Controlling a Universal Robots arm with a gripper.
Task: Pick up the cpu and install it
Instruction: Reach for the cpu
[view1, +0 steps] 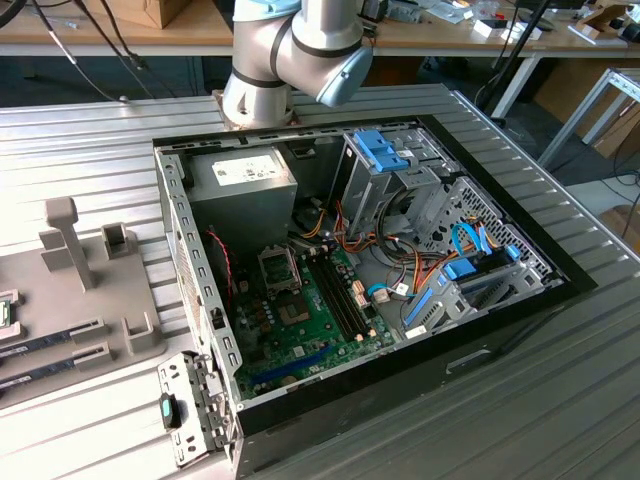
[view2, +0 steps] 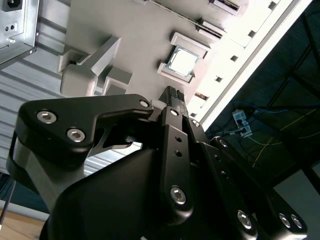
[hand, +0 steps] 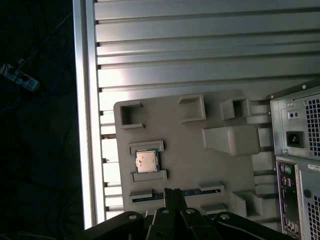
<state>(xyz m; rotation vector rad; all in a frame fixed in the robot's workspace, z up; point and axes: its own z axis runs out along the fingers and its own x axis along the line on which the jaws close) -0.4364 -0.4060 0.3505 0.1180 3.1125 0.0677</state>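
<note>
Ribbed metal table (hand: 175, 50) carries the whole work area. Nearest the wrist cameras, the gripper (hand: 173, 192) has its two black fingers pressed together at the tips with nothing between them. Its linkage blocks much of both wrist views.

Just beyond the tips, and apart from them, the cpu (hand: 145, 161) lies flat with its silver top up. It sits between two raised brackets on a grey fixture plate (hand: 195, 155). In the second wrist view the cpu's top glares white, so I can read no surface detail. A dark strip (hand: 200, 191) in a slot near the fingertips is partly hidden by them, and I cannot identify it.

In the exterior view the plate is cut off at the exterior view's left. Just beside it lies an open computer case (view1: 500, 330), with a green motherboard (view1: 300, 330) inside. I cannot tell whether its silver socket frame (view1: 279, 268) is open or occupied.

Behind the case, the arm (view1: 290, 50) is cut off by the upper edge. Farthest back are wooden benches (view1: 190, 35) with trailing cables.
</note>
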